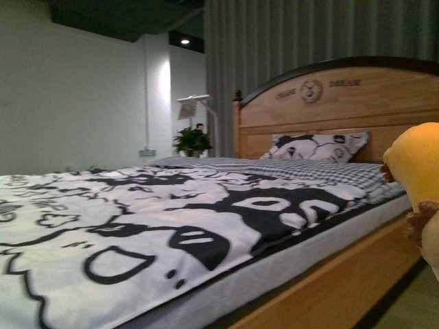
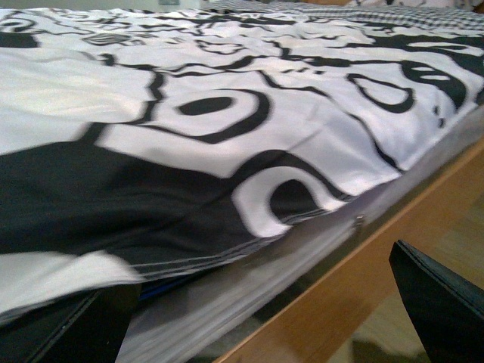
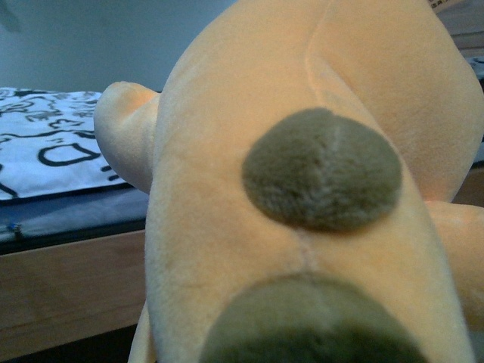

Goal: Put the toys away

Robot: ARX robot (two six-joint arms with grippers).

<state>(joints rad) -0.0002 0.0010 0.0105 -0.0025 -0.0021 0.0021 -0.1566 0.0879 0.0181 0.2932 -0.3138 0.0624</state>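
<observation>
The orange-yellow plush animal [image 3: 227,197] fills the right wrist view, its rounded body marked with dark grey-brown spots. My right gripper is shut on it, with the fingers hidden behind the plush. In the front view the same toy [image 1: 417,164] hangs at the right edge, beside the bed. My left gripper [image 2: 265,318] is open at the side edge of the bed, with nothing between its black fingers [image 2: 439,302].
A wooden bed [image 1: 322,288] with a black-and-white patterned duvet [image 1: 137,219] takes up most of the front view. A pillow [image 1: 315,147] leans on the headboard [image 1: 343,96]. A potted plant [image 1: 192,142] and a lamp [image 1: 195,103] stand by the far wall.
</observation>
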